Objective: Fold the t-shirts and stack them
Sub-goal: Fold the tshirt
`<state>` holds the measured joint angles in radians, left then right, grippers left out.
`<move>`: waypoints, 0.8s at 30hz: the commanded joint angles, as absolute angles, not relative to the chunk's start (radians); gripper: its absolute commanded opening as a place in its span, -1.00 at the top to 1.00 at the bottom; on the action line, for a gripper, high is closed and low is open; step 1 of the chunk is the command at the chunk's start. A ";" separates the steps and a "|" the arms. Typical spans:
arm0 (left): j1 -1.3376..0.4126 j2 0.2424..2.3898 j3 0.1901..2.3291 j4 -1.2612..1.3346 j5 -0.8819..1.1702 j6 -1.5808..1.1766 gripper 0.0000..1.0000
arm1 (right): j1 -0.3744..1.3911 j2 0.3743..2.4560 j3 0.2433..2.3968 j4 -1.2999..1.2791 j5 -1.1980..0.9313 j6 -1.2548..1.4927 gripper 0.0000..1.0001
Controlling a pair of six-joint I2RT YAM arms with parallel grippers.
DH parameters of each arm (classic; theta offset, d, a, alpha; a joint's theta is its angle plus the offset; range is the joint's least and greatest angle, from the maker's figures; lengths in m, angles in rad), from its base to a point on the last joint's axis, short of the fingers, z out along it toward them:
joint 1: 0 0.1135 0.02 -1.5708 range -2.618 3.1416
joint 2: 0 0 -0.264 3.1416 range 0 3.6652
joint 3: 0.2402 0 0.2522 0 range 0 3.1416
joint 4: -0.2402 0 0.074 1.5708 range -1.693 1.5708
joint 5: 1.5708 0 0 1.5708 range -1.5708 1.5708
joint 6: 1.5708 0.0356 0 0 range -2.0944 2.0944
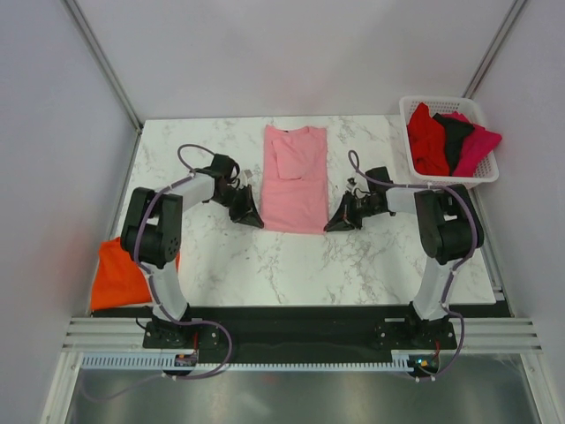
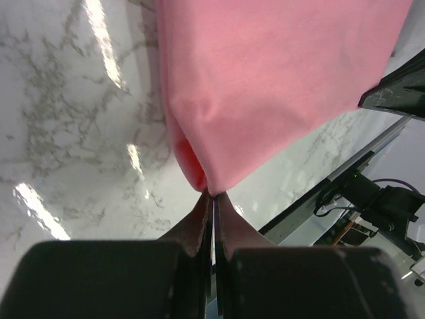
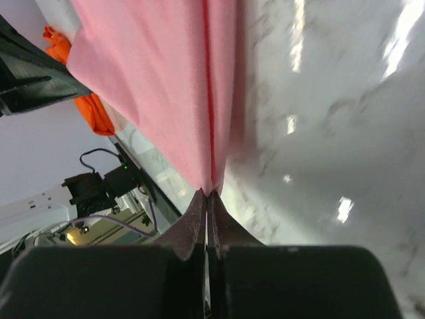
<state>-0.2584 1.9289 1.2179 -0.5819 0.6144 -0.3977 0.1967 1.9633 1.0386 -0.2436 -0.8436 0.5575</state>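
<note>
my left claw is pinched tight on the near left corner of the soft light pink cloth t-shirt, and my right claw is clamped the same way on its near right corner. the shirt lies folded lengthwise mid-way across the white marble table, between my two arms. a bright orange t-shirt sits crumpled at the table's left edge, well apart. at the far right corner, a white plastic basket holds a red t-shirt, a black t-shirt and a magenta t-shirt.

Overhead view down over the whole table; wrist views close behind their jaws, pink t-shirt in all.
</note>
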 commanded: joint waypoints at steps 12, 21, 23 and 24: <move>-0.259 1.523 1.092 -0.634 0.703 -0.430 0.95 | 0.172 1.476 0.815 -0.330 -0.934 0.592 1.00; -0.258 1.529 1.146 -0.618 0.670 -0.384 0.95 | 0.141 1.469 0.885 -0.256 -0.879 0.578 1.00; -0.256 1.592 1.213 -0.603 0.641 -0.370 0.95 | 0.138 1.518 0.963 -0.217 -0.865 0.565 1.00; -0.252 1.621 1.242 -0.600 0.637 -0.348 0.95 | 0.135 1.579 0.997 -0.209 -0.861 0.558 1.00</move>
